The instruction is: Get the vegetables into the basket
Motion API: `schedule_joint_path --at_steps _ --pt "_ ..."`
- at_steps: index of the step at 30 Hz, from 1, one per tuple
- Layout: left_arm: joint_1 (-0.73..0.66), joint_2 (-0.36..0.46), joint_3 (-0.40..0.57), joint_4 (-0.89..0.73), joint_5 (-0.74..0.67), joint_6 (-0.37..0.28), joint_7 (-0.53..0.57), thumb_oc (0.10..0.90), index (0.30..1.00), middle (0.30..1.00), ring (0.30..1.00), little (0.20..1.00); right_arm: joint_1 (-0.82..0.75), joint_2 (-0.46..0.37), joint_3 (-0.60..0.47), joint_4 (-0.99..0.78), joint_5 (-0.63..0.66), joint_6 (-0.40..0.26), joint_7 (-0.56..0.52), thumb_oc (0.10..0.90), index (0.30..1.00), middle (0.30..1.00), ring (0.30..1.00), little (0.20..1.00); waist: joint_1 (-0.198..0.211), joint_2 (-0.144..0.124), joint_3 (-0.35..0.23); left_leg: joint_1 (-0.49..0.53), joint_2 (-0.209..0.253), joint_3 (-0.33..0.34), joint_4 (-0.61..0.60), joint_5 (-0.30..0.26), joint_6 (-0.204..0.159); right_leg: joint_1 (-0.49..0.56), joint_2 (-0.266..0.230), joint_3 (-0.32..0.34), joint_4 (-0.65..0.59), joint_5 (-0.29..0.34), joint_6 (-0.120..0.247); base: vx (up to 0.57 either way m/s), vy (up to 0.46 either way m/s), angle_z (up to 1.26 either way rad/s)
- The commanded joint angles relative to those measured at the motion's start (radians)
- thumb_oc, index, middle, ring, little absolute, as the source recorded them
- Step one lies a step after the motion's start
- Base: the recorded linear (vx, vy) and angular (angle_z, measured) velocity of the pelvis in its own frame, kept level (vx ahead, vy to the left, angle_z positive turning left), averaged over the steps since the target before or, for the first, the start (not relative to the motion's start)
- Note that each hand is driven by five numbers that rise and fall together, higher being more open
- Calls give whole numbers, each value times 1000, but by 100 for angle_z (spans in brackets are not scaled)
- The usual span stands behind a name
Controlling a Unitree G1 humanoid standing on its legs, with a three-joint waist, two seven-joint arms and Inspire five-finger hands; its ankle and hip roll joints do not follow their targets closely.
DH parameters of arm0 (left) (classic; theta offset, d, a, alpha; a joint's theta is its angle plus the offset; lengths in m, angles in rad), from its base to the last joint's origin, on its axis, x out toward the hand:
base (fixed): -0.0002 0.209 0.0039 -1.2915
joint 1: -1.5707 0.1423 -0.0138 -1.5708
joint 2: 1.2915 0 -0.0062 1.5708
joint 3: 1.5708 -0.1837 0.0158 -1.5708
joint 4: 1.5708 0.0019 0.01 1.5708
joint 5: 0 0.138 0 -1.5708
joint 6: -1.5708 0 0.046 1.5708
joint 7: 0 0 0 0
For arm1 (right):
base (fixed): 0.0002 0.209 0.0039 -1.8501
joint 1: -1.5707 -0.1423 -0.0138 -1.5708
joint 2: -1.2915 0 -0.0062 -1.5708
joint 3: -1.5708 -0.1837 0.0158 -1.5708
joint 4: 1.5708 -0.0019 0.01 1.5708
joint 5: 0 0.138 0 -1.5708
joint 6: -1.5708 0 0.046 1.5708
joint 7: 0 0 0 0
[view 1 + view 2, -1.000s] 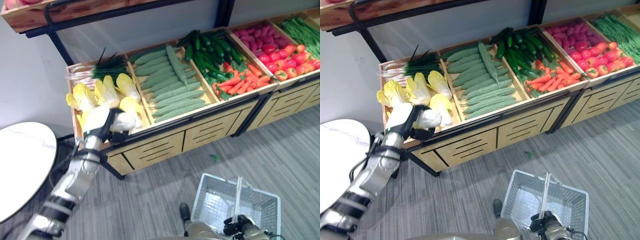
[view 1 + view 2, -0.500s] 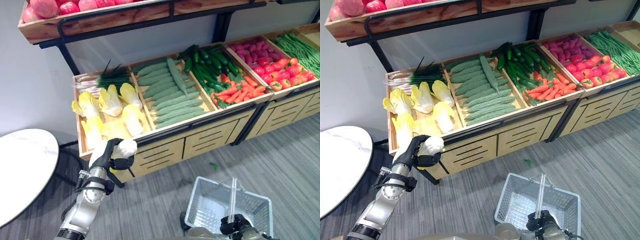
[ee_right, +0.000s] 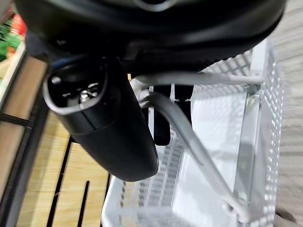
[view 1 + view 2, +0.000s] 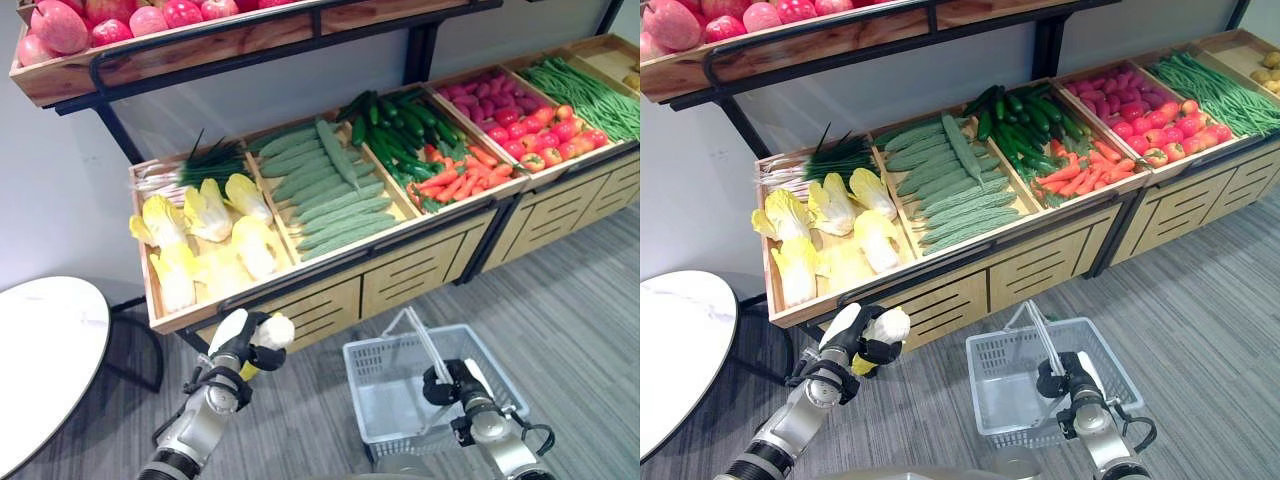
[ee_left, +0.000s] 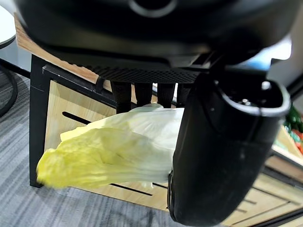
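Left hand (image 4: pixel 243 345) is clenched round 1 napa cabbage (image 5: pixel 113 151): fingers and thumb wrap it, with the white stem end at the hand and the yellow leaf end hanging down. The hand is off the shelf, in front of the wooden drawer front (image 4: pixel 300 310), low and left of the basket (image 4: pixel 375 400). Cabbage is not in the basket; it sits well left of it.

Right hand (image 4: pixel 447 383) grips the basket handles (image 3: pixel 189 137), fingers curled round the grey bars. The basket is white plastic and hangs from that hand over the grey floor (image 4: pixel 580 290), near-centre, just in front of the display stand (image 4: pixel 420 255). No vegetable is visible in the part of its bottom that shows.

Stand, left to right:
- more napa cabbages (image 4: pixel 205 235) in the left bin, with green onions (image 4: pixel 200 165) at its far edge
- long pale green gourds (image 4: pixel 330 190) in the next bin
- dark cucumbers (image 4: pixel 395 125) and carrots (image 4: pixel 455 180) in the bin after that
- red tomatoes (image 4: pixel 555 125) and pink roots (image 4: pixel 480 90), then green beans (image 4: pixel 590 85) far right

Upper shelf carries red apples (image 4: pixel 120 20). A round white table (image 4: pixel 45 360) stands at the near left.
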Motion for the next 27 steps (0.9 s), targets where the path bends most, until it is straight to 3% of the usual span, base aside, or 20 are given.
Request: schedule_joint_path --at_steps 1,10,17,25,27 --pt "-123 47 42 -59 56 -50 67 400 300 300 300 300 -67 -28 -13 -99 -31 -94 -52 400 300 300 300 300 -16 -36 -13 -49 18 -37 2 18 -11 103 -32 24 19 -159 77 -15 9 -7" --pt "-69 46 80 -113 19 -52 77 400 300 300 300 300 -36 -20 -30 -78 -47 -80 -44 400 300 300 300 300 -8 -44 5 -54 -2 -41 4 13 3 93 -54 28 28 -150 91 -13 41 -4" --pt "-41 61 116 -147 -4 -54 80 400 300 300 300 300 -29 -10 -43 -77 -72 -66 -32 400 300 300 300 300 -13 -75 44 -97 -55 3 29 -8 37 13 -89 88 42 -91 148 -78 143 -25" --pt "-38 76 132 -152 -20 -53 99 400 300 300 300 300 -36 8 -29 -81 -76 -65 -31 400 300 300 300 300 -24 -116 80 -121 -70 65 71 -39 58 -57 -93 138 61 -38 191 -53 62 -22" --pt "-43 97 141 -157 -28 -52 118 400 300 300 300 300 -51 23 -11 -79 -74 -68 -30 400 300 300 300 300 -1 -119 104 -131 -28 129 79 -34 50 -79 -131 22 100 -47 192 -138 -104 -76"
